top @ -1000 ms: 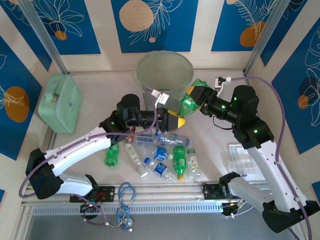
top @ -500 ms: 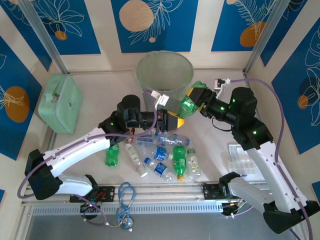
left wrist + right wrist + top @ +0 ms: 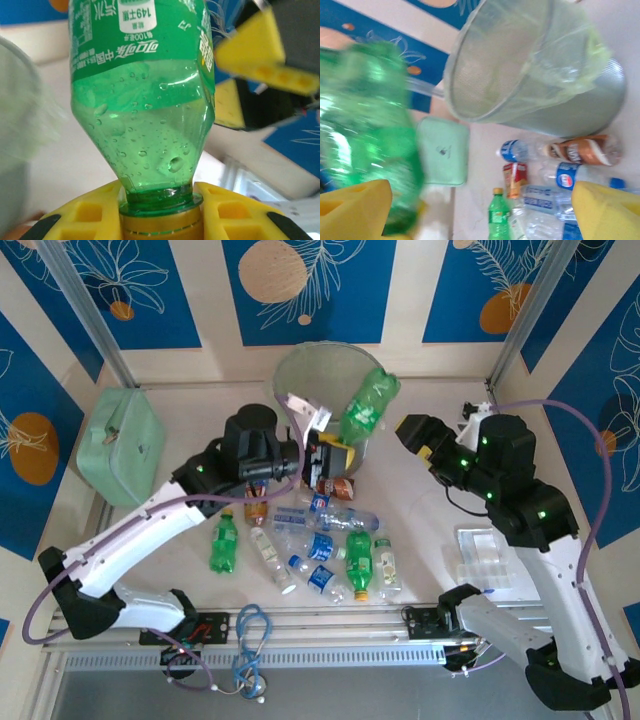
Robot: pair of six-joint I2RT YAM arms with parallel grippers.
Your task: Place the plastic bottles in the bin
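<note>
Bottle (image 3: pixel 368 400), green, is clamped at its cap in our left gripper (image 3: pixel 340 448), tilted up at the bin's (image 3: pixel 290 365) right rim. Our right gripper (image 3: pixel 418 436) sits near it, fingers apart and empty. We see other bottles (image 3: pixel 330 540) lying on the table (image 3: pixel 200 410).

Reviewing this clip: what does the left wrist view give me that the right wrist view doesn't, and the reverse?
Left wrist: the green bottle up close, its neck clamped in the left gripper, droplets inside, label print readable.

Right wrist: the bin with its liner, the mint-green case, and loose bottles lying on the table, among them a brown-labelled bottle, past the open right gripper.

Both: the green bottle, sharp in the first and blurred in the second.
</note>
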